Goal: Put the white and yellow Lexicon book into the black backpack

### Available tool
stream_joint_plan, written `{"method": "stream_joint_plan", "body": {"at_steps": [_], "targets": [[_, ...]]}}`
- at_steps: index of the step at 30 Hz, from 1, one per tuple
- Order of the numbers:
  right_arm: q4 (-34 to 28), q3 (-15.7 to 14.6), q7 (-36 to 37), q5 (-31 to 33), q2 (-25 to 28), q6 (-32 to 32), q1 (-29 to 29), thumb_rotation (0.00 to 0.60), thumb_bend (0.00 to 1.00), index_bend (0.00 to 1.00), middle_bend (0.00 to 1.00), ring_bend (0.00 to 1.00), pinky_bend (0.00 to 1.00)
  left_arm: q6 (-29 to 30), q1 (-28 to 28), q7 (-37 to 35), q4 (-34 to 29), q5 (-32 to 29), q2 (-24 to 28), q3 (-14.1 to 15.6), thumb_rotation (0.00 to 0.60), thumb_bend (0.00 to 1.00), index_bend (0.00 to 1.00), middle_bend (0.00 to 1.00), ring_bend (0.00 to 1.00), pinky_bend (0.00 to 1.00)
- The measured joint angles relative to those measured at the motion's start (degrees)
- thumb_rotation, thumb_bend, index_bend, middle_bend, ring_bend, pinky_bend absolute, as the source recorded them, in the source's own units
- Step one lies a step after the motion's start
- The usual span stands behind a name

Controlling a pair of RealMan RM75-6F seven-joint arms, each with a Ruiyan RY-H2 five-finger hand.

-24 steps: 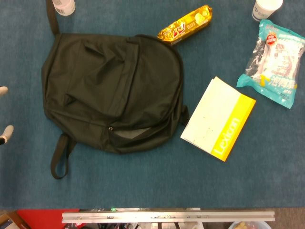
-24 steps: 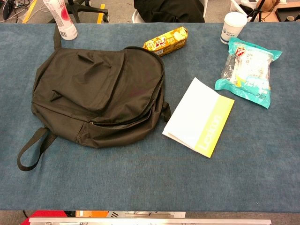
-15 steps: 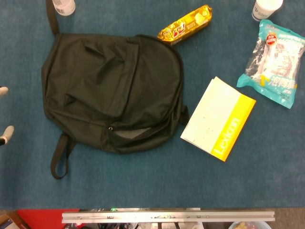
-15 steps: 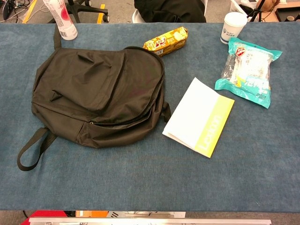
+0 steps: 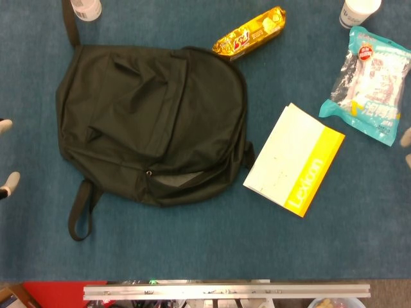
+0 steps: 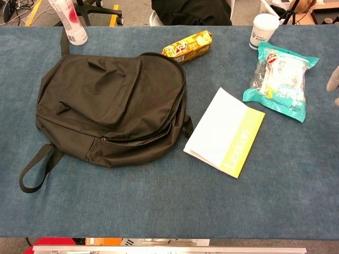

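The right hand point(image 6: 334, 78) is newly edging in at the counter's point(image 6: 159, 201) right edge, fingers' state untellable; the left hand point(image 5: 6, 183) is barely showing too. The backpack's point(image 6: 111, 108) slack opening risks snagging the Lexicon book point(image 6: 225, 138).

Prob. office/lab: office chair base point(image 6: 100, 13), floor cables point(image 6: 13, 6) behind table.

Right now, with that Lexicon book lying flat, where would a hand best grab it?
Probably the yellow spine edge of the Lexicon book, approached from the right, where the right hand is entering. The book lies flat and closed, so fingers must slide under an edge, and that side faces bare table.
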Motion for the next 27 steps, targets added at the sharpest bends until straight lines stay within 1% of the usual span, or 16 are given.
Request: {"method": "stream_joint_plan", "body": {"at_steps": [3,5,8,11,18,27], "targets": [[0.58,-0.68,-2.24,-0.92,-0.65,-2.03,1.06,0.6,0.22,0.35,0.38,0.29,0.34,0.27,0.18,-0.11,-0.12,0.37,0.08,0.18,0.6,0.17,0.2,0.21,0.11,0.12],[1.03,-1.09,-3.47,-1.28,-1.29,-3.63,1.77,0.6,0.14,0.28,0.33,0.23,0.26,0.44,0.37,-0.24,-0.16,0.61,0.17,0.39,0.6,0.17,0.2,0.21,0.11,0.12],[2.39,-1.68,-5.98,-2.02,-3.12,-5.75,2.94,0.6,0.09,0.2,0.28,0.17,0.22,0.68,0.66,-0.68,-0.21,0.81,0.33,0.63,0.6,0.17,0.2,0.21,0.11,0.12],[4.49,-2.12,-8.03,-2.89,-5.68,-7.19,4.03,0.6,0.08,0.15,0.25,0.15,0.22,1.0,0.95,-1.04,-0.18,0.9,0.48,0.74,0.6,0.17,0.2,0.21,0.11,0.12],[9.74,-2.67,-10.06,-4.07,-11.64,-11.42,7.4,0.6,0.08,0.14,0.24,0.14,0.22,1.33,1.47,-1.97,-0.02,1.42,0.7,1.26,0.6,0.17,0.2,0.21,0.11,0.12],[16.5,-2.65,-11.29,-4.57,-17.8,-13.36,10.12,0.6,0.08,0.14,0.24,0.14,0.22,1.66,2.18,-3.58,0.93,1.31,0.77,1.54,0.6,0.17,0.2,0.21,0.11,0.12]]}}
